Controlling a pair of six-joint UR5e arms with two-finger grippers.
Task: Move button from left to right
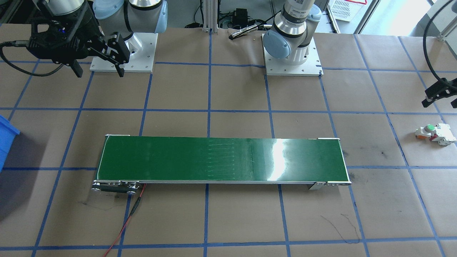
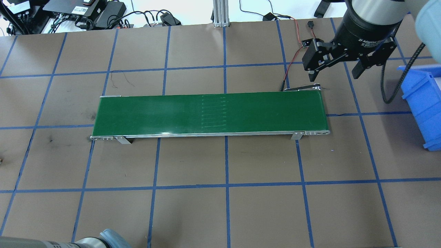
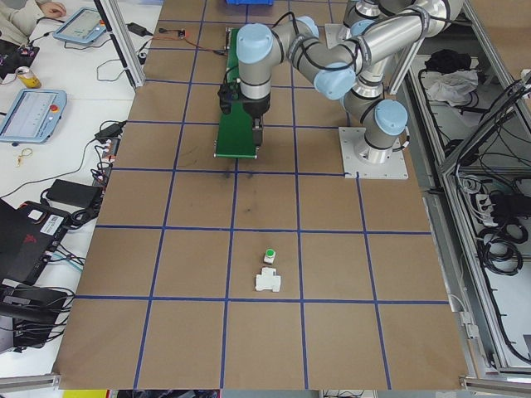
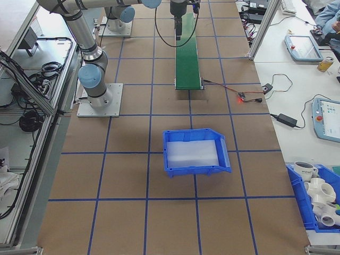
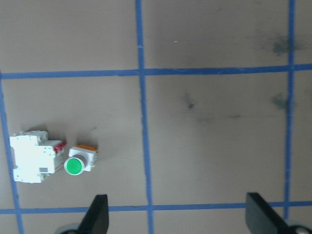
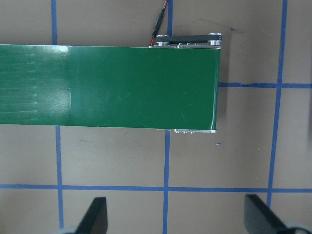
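Button lies on brown table at robot's left end, green cap up, just beside white block, well apart from green conveyor belt. Left gripper hovers above table, fingers apart, nothing held. Right gripper hangs over belt's right end, fingers apart, nothing held. Blue bin sits at right end.
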